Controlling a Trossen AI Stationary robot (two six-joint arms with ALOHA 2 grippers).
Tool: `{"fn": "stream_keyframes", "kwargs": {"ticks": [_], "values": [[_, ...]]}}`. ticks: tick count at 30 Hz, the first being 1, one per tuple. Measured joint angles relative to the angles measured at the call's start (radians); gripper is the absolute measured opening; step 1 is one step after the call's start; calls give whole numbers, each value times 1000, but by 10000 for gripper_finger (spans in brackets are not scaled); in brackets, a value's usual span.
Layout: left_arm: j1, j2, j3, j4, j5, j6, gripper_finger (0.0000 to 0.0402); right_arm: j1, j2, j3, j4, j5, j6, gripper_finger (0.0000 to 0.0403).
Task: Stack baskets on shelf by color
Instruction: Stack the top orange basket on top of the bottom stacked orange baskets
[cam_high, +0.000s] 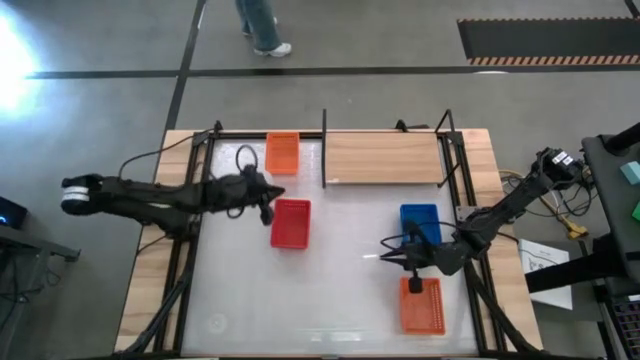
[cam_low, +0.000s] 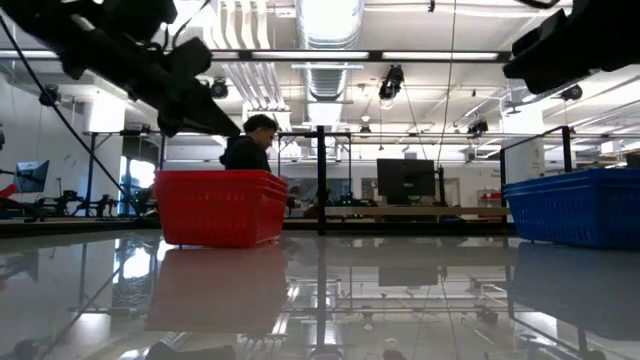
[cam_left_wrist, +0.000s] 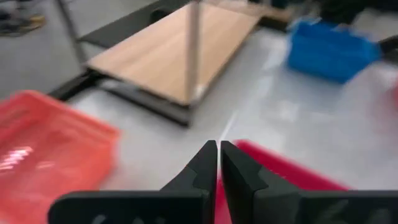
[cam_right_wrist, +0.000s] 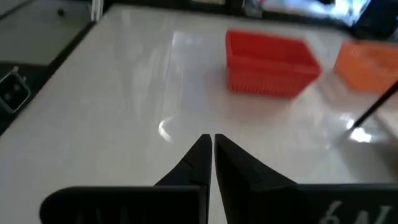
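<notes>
Red basket (cam_high: 291, 222) (no legible markings) sits just beside the left gripper (cam_high: 268, 206) — fingers closed, empty. Right gripper (cam_high: 388, 254) closed too, empty, near the blue basket (cam_high: 420, 222).

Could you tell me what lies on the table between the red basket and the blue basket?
Nothing: in the high view, only bare white tabletop stretches from the red basket to the blue basket.

A person (cam_low: 248, 150) stands beyond the white table (cam_high: 340, 290).

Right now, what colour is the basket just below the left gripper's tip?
Red: the basket by the left gripper shows best in the high view.
</notes>
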Motion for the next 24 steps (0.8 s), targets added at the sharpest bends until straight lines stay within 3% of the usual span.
{"fn": "stream_keyframes", "kwargs": {"ticks": [5,14,19,24], "values": [[130,29,104,-187,73,115,28,0,17,-36,144,8,-93,12],[259,226,225,-315,88,341,125,0,22,-37,156,8,-106,12],[308,346,252,-294,22,451,162,0,33,-37,156,6,-107,12],[330,419,268,-249,-23,520,168,0,41,-39,156,6,-105,12]]}}
